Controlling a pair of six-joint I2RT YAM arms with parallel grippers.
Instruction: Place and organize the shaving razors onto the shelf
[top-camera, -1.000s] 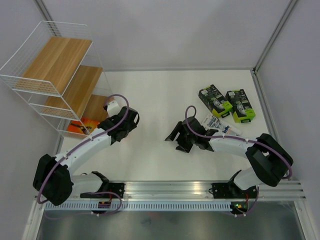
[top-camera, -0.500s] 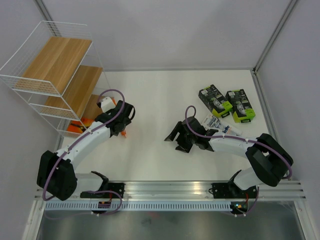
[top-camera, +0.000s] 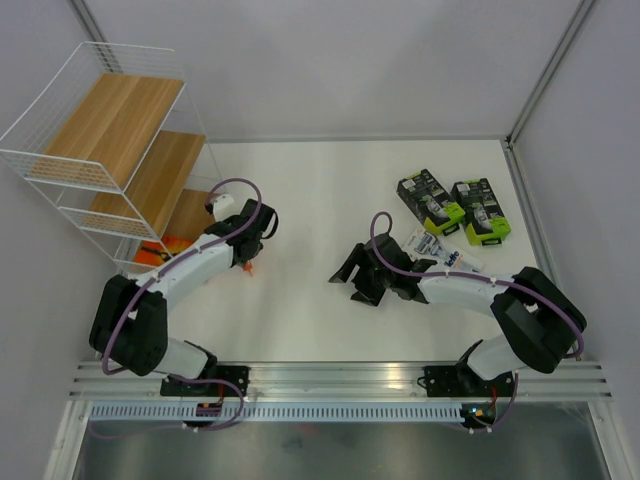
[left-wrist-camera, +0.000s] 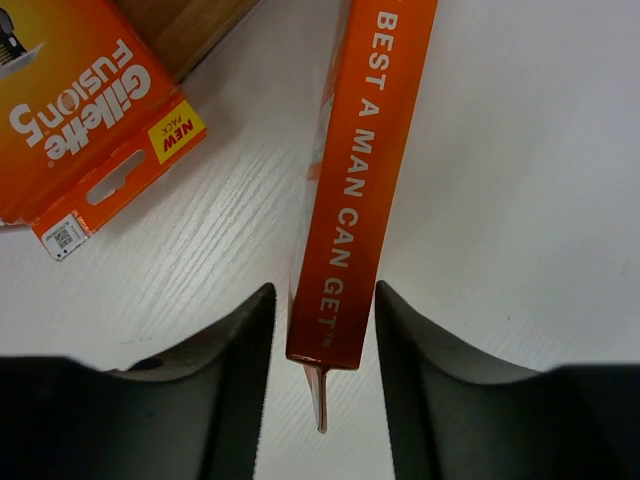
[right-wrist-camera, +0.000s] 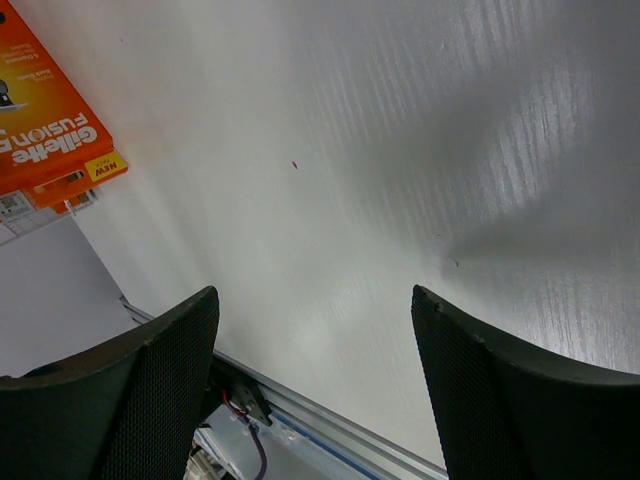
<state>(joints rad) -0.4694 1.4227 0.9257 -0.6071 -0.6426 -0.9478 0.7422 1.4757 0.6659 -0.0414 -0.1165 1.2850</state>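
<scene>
- The left gripper (left-wrist-camera: 320, 335) was closing on an orange razor box (left-wrist-camera: 365, 180) across its thin side, edge-up over the worktop (left-wrist-camera: 520, 200), probably so that it could slot onto the shelf (top-camera: 120, 115) nearby.
- A second orange box (left-wrist-camera: 75, 110) lay by the shelf's lowest board.
- The right gripper (right-wrist-camera: 315, 330) hung spread and empty near the white-blue pack (top-camera: 445, 255).

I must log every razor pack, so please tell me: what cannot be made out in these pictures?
Orange box between the left fingers: the left wrist view shows only one narrow side, and the top edge cuts its far end.
Second orange pack: cut by the frame corner in both wrist views, and partly behind the shelf wires in the top view.
White-blue pack: print too small, top view.
</scene>
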